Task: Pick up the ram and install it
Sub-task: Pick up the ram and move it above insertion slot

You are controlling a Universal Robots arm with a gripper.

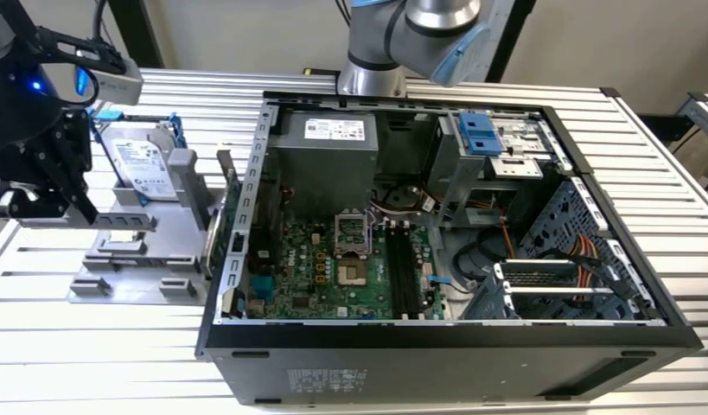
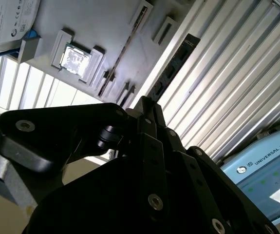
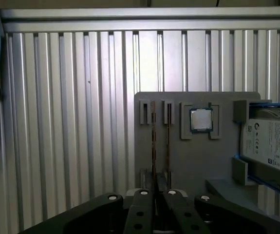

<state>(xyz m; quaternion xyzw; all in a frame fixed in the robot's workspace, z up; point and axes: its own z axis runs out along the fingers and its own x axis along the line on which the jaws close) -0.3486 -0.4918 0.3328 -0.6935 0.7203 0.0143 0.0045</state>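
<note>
Status: pick already made, as we read it. The long, narrow, dark circuit-stick ram (image 3: 153, 141) is held on edge above the flat grey fixture tray (image 3: 198, 165), seen edge-on as a thin line. It is near the small square silver processor chip (image 3: 200, 120), and the silver boxy hard drive with blue rails (image 3: 271, 141) lies beyond that. The tray sits on the ribbed metal surface (image 3: 57, 122) toward its edge at the exterior view's left, beside the open black computer case (image 1: 446, 346). The black gripper (image 3: 157, 191) hangs over one end of the ram's slot. Its jaws look closed on the ram. The long black memory slots (image 1: 405, 272) on the green motherboard (image 1: 319, 277) look unfilled to us. Carry and seating are left.
</note>
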